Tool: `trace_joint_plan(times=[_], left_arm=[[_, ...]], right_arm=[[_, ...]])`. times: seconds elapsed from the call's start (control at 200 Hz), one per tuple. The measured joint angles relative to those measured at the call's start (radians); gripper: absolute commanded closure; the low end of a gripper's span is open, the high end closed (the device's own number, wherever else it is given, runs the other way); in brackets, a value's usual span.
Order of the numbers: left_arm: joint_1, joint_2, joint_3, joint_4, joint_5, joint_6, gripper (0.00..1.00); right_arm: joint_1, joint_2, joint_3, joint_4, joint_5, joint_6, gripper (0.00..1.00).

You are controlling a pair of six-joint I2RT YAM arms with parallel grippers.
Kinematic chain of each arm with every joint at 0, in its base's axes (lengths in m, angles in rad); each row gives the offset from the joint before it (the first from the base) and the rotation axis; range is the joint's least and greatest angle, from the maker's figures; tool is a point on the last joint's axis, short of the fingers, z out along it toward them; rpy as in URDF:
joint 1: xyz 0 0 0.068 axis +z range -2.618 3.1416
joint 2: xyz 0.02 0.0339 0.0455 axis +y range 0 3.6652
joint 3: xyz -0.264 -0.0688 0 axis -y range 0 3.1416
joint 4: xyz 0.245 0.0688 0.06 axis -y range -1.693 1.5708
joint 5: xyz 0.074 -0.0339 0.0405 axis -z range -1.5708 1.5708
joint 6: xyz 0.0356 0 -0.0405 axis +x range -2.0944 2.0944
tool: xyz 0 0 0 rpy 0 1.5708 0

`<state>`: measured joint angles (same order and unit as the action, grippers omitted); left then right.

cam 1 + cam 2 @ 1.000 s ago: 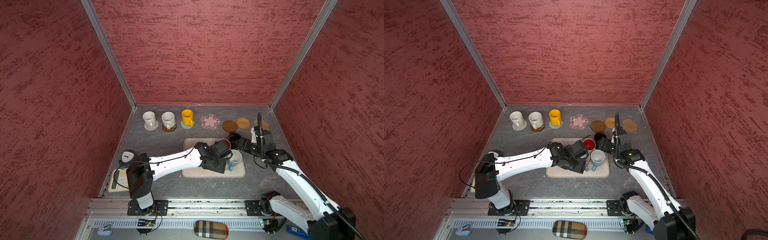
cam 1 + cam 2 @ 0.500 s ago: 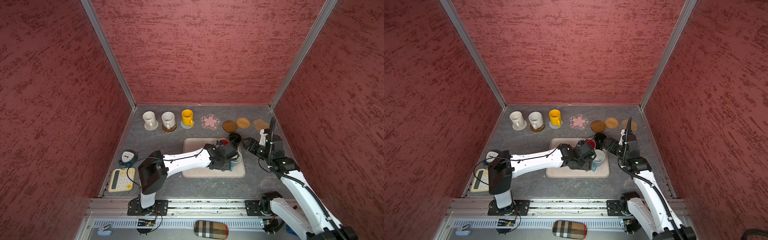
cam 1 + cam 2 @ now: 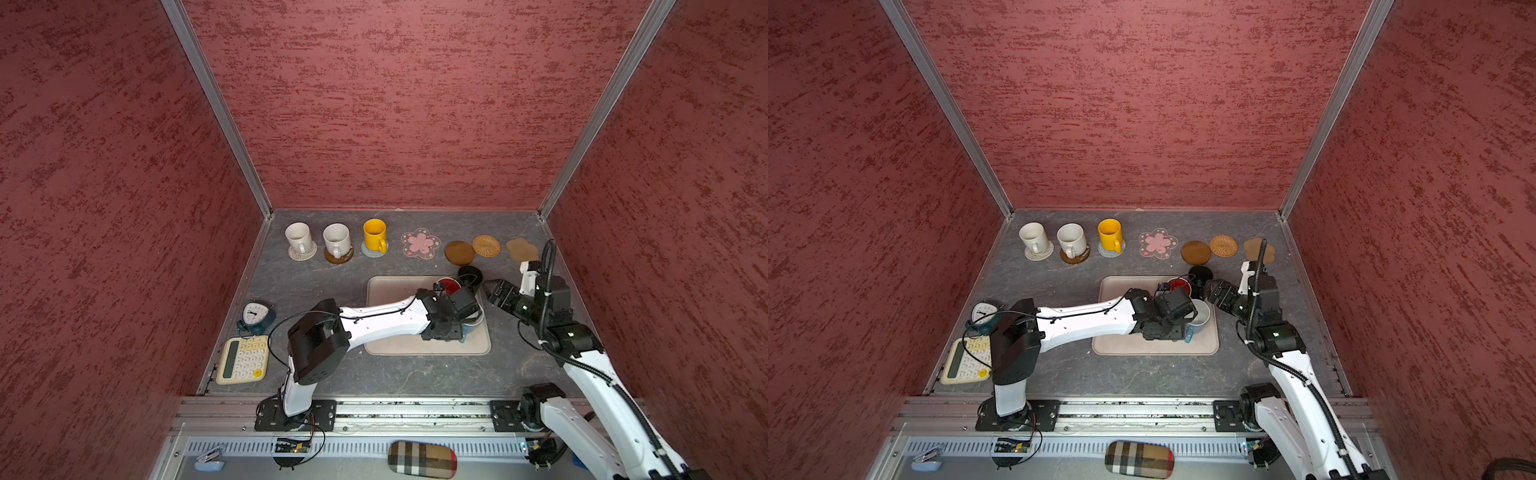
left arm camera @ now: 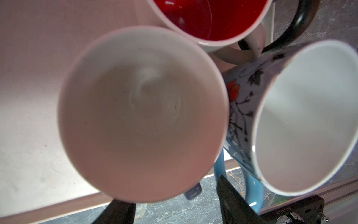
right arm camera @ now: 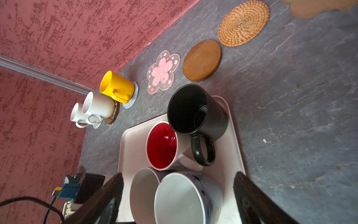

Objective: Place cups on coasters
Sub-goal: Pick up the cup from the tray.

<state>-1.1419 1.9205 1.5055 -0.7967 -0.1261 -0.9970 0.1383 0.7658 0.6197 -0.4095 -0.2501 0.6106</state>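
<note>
Reaching further right over the tray (image 3: 390, 291) with the left arm than a second ago, and drawing the right arm back off it toward the right edge of both top views. Holding the left gripper (image 4: 172, 204) low over the tray's right half, just right of centre in the top views, fingers (image 4: 233, 201) parted at the bottom of the wrist view, tips dipping behind the rim of the lavender cup (image 4: 143, 108); not showing whether touching it. Hanging the right gripper (image 3: 493, 289) spread wide and empty just beside the tray's right edge, near the black cup (image 5: 193, 110). Crowding four cups on the tray: lavender close against the blue cup (image 4: 306, 116), red-lined cup (image 5: 162, 147) beside the black one at the upper right corner. Standing in a row across the middle of the top views, each on a coaster: first white cup (image 3: 298, 237), second white cup (image 3: 336, 239), yellow cup (image 3: 374, 235). Lying bare to their right: flower coaster (image 3: 420, 243), brown disc (image 3: 459, 252), rattan round (image 3: 486, 245), cork coaster (image 3: 521, 249).
</note>
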Motion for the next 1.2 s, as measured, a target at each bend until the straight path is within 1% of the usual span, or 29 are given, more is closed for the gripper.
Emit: trace_joint_plan(times=[0.13, 0.451, 0.631, 0.711, 0.797, 0.887, 1.062, 1.202], left_arm=[[0.016, 0.0, -0.025, 0.003, -0.004, -0.002, 0.41], [0.051, -0.033, -0.112, 0.01, -0.006, 0.0, 0.49], [0.066, -0.045, -0.122, 0.006, -0.006, 0.008, 0.53], [0.071, -0.045, -0.122, 0.007, -0.003, 0.015, 0.57], [0.075, -0.045, -0.122, 0.012, 0.001, 0.025, 0.64], [0.081, -0.045, -0.127, 0.023, 0.014, 0.03, 0.69], [0.087, -0.045, -0.135, 0.037, 0.021, 0.05, 0.8], [0.092, -0.045, -0.137, 0.048, 0.022, 0.052, 0.84]], right_arm=[[0.0, -0.006, -0.002, 0.006, -0.012, 0.0, 0.11], [0.0, 0.0, -0.01, 0.024, -0.032, -0.001, 0.12], [0.0, 0.0, -0.01, 0.024, -0.032, -0.006, 0.12], [0.0, -0.001, -0.01, 0.024, -0.032, -0.008, 0.12], [0.0, -0.001, -0.01, 0.023, -0.032, -0.009, 0.13], [0.0, -0.001, -0.01, 0.024, -0.032, -0.009, 0.13], [0.0, 0.0, -0.01, 0.024, -0.038, -0.009, 0.13], [0.0, 0.002, -0.01, 0.024, -0.039, -0.008, 0.13]])
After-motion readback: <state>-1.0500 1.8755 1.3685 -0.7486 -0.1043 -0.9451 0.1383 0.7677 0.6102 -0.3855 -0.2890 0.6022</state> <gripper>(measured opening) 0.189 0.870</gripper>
